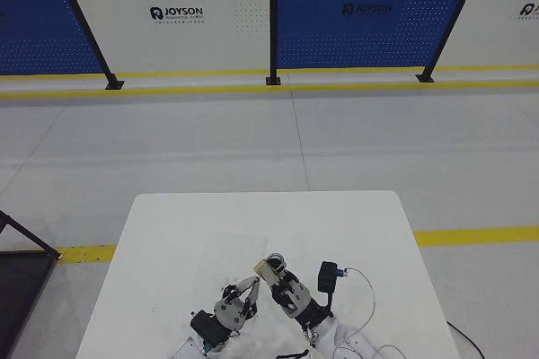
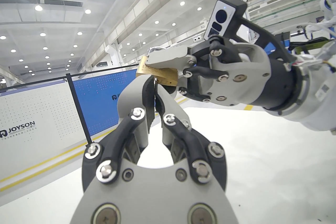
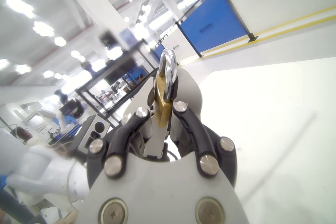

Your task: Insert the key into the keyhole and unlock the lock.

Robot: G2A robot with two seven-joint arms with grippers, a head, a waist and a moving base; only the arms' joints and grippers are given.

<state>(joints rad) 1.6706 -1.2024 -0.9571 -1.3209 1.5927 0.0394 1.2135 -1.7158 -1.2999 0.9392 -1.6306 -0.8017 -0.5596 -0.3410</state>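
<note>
Two-view check. Top: found left gripper (image 1: 250,289) and right gripper (image 1: 276,276) tip to tip above table's (image 1: 251,224) near edge. Left wrist: saw key (image 2: 156,84) pinched in left gripper, tip at lock's (image 2: 153,72) base. Right wrist: saw lock clamped in right gripper, shackle (image 3: 169,70) pointing outward.

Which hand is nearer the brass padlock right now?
Right. The right hand is clamped on the padlock; the left hand sits close beside it, pointing the key at its base.
</note>
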